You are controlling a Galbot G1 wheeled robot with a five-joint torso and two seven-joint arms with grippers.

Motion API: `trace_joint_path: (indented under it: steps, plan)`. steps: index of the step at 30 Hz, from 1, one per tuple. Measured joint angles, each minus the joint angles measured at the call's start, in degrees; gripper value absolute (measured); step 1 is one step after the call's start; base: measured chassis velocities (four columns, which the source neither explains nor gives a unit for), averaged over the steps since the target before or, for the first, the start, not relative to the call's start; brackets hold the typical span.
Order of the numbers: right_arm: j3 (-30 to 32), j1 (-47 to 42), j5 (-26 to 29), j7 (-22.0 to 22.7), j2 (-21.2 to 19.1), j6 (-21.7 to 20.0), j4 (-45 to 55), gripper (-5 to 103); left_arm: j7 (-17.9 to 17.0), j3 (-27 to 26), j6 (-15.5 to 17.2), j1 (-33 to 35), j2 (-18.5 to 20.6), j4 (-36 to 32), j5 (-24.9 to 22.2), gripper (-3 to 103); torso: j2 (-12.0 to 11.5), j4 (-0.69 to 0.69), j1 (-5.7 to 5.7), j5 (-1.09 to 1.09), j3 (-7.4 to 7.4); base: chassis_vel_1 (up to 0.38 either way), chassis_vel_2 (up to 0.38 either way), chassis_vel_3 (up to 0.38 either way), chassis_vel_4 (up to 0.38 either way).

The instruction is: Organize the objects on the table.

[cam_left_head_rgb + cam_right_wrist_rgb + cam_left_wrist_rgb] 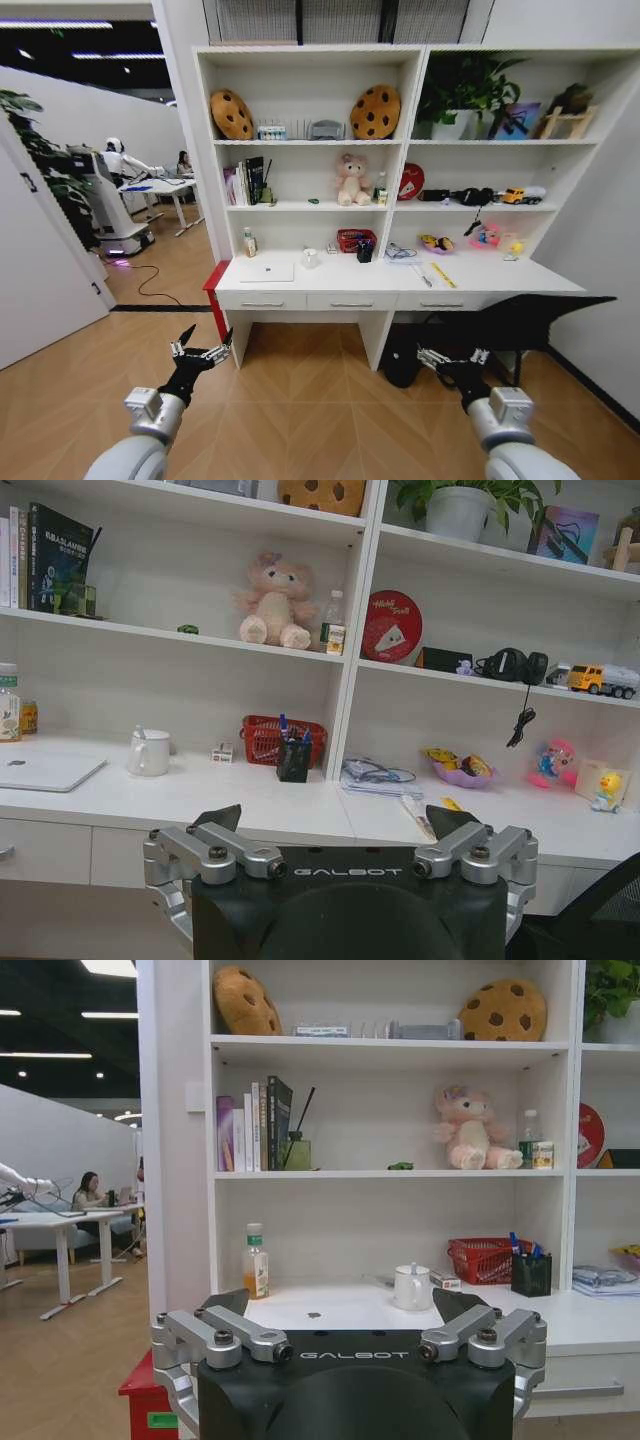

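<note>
Here, 1 silver laptop (267, 271) on the table (500, 276), 1 yellow ruler (443, 275), left gripper (199, 349) and right gripper (448, 359) spread wide, empty.

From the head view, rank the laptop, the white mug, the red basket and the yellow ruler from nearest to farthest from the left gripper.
Measured from the left gripper, open, low before the desk's left end:
1. Laptop, closed, desk's left part.
2. White mug, just right of the laptop.
3. Red basket, mid-desk, against the back.
4. Yellow ruler, on the right part of the desk.
</note>
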Motion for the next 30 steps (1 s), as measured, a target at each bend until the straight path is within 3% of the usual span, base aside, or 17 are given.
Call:
trace_joint_path:
  steps: [30]
  plan:
    - [0.03, -0.04, 0.01, 0.02, -0.02, -0.08, 0.06, 100, 0.02, 0.0, -0.01, 0.0, 0.0, 0.0, 0.0, 100, 0.02, 0.0, -0.04, -0.01, -0.01, 0.0, 0.0, 0.0, 0.0]
